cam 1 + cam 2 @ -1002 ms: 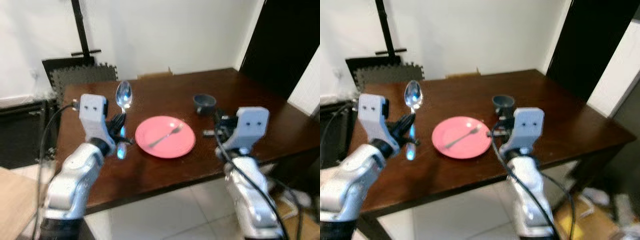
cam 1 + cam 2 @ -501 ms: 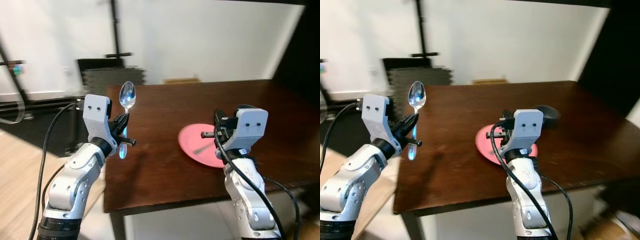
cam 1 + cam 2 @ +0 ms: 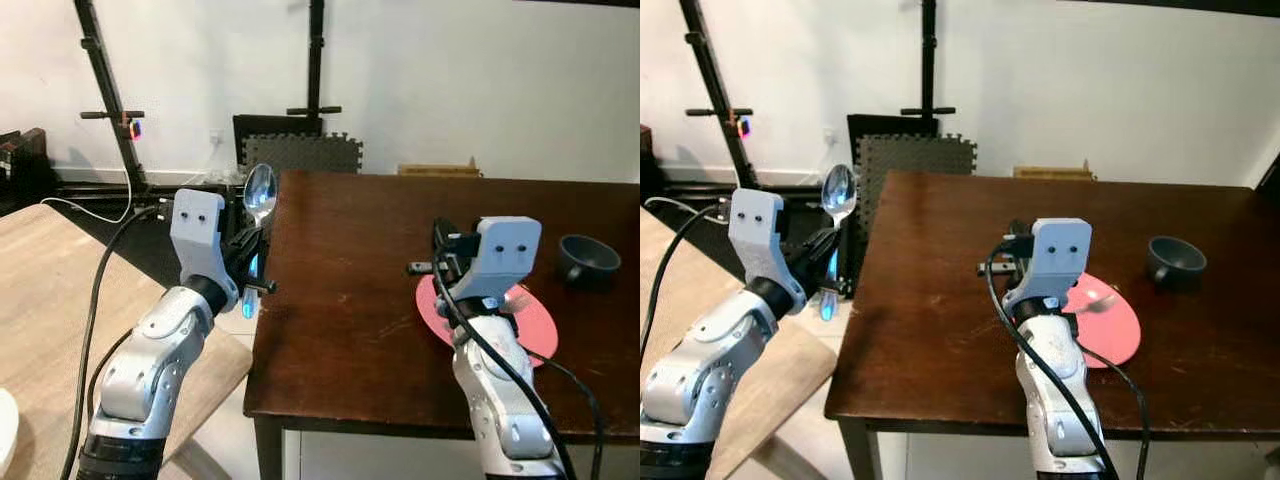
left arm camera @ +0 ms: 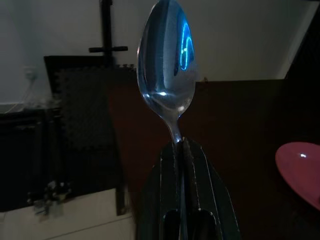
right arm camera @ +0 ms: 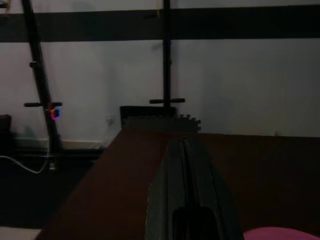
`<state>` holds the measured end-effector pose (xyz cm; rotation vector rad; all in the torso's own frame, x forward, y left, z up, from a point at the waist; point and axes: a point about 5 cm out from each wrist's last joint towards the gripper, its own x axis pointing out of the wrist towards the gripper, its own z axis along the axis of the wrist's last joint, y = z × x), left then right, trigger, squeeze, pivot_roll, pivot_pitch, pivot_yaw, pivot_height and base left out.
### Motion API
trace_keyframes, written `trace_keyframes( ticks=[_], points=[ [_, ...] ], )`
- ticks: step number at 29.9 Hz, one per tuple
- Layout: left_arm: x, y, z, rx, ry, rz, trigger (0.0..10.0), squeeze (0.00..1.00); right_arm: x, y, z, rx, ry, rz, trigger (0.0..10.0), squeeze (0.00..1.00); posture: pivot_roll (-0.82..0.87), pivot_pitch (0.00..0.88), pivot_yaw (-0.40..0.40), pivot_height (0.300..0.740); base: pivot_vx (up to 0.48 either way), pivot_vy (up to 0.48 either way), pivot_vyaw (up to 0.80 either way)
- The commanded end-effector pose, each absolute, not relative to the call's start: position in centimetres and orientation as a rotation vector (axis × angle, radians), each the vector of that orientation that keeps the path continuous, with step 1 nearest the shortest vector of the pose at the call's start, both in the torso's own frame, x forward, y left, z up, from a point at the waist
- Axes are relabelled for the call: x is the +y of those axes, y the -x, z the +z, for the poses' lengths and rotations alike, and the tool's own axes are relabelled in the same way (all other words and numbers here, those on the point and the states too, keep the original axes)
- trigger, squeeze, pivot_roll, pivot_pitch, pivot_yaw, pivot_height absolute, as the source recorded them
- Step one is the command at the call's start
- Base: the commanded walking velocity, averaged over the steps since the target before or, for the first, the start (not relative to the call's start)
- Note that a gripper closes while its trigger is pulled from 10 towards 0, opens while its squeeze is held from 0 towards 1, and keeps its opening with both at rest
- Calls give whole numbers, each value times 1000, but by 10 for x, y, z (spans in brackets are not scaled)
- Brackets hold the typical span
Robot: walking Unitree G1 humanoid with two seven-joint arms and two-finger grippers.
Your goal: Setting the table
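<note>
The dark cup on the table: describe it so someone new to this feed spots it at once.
Start at the dark brown wooden table and find the pink plate by the right gripper. Beyond the plate, towards the far right, stands the dark cup: small, round and grey-black, apart from the plate, the table's one dark dish.

A dark brown wooden table point(image 3: 360, 310) carries a pink plate point(image 3: 1110, 320) near its front edge, with a piece of cutlery point(image 3: 1092, 300) resting on it. A dark cup point(image 3: 1175, 260) sits further back, well apart from the plate.
</note>
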<state>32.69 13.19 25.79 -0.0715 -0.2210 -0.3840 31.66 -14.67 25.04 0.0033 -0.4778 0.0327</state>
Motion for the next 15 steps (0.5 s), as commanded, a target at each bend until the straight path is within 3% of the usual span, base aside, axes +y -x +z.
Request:
trace_keyframes(
  ticks=[1,15],
  points=[
    [133,-324,260,-230,62,-384,10000,0,-148,-315,249,-475,-4,34,10000,0,55,31,9,740,0,0,800],
    [133,-324,260,-228,61,-384,10000,0,-147,-315,249,-476,-8,36,10000,0,57,35,9,740,0,0,800]
  ],
)
